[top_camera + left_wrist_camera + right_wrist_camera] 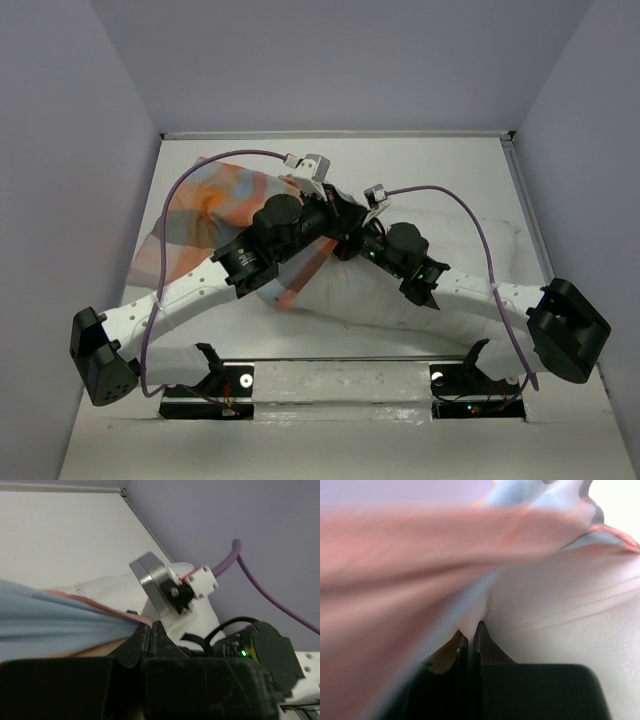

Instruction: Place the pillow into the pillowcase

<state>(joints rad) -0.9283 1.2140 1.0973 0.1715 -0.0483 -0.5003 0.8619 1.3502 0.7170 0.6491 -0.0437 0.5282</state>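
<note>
**Left gripper [148, 632] pinching the pillowcase, right gripper [471, 639] pinching the pillow**

The left is clenching the checked cloth's edge and the right the white pillow, side by side, jaws pressed together. The pillowcase is spreading away to the left of the left gripper. The white pillow [515, 245] is lying on the surface [400, 165], beneath and right of the right gripper.

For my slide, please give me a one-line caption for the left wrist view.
Left claw shut on the edge of the pillowcase, with the white pillow just behind it.
</note>
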